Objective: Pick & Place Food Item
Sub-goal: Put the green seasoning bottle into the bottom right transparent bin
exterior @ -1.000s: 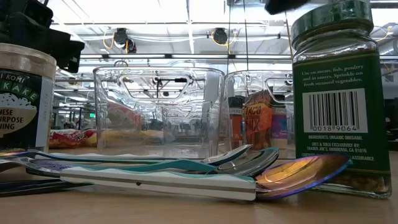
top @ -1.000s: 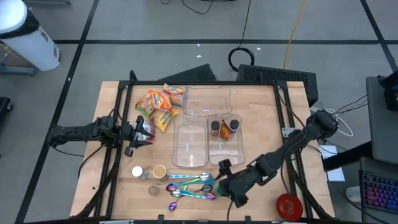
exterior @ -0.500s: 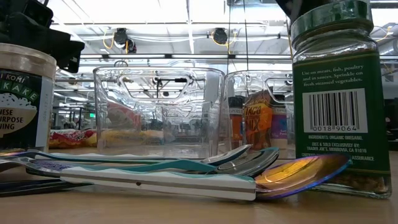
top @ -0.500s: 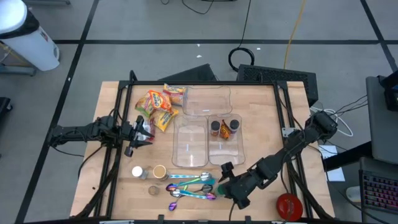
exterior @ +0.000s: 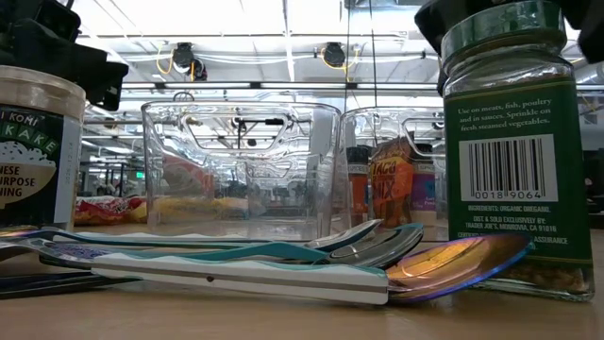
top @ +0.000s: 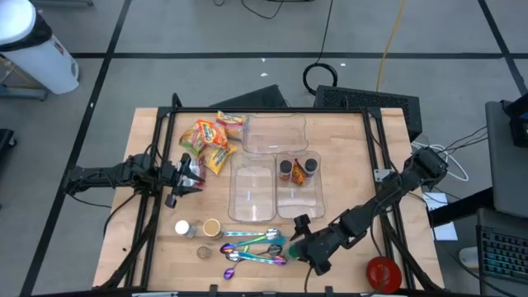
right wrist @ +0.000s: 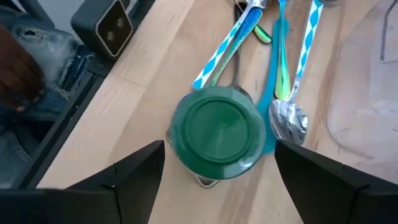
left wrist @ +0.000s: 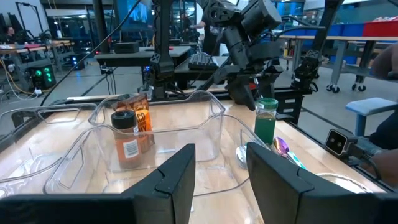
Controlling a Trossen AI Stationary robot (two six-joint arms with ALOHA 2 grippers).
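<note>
High view, left to right: left gripper (top: 183, 177) parked at the table's (top: 346, 157) left edge beside the snack packets (top: 210, 140), fingers apart with nothing between them per the left wrist view, idle; 3 clear bins (top: 252, 188) at centre, the right-hand one holding 2 spice bottles (top: 297, 170); spoons (top: 252, 246) fanned along the near edge; right gripper (top: 299, 245) poised over the green-lidded jar (top: 294, 247), which stands upright on the wood at the spoons' right end, one spoon bowl lying against its base in the low view. Right wrist view: green lid (right wrist: 218, 132) centred between the 2 spread fingers (right wrist: 134, 171), not yet touched. Step in hand, by judgement: descent onto the jar for a pick. To do it well, keep the lid centred, lower until the pads sit below the lid's rim on the glass, close squarely, then lift straight up so the adjoining spoons are not dragged. Change against the earlier frames: in the low view the dark gripper mass (exterior: 576, 24) now flanks the lid on both sides, where 1 second ago only a small dark tip showed above it; the jar, spoons and left arm have not moved.
</note>
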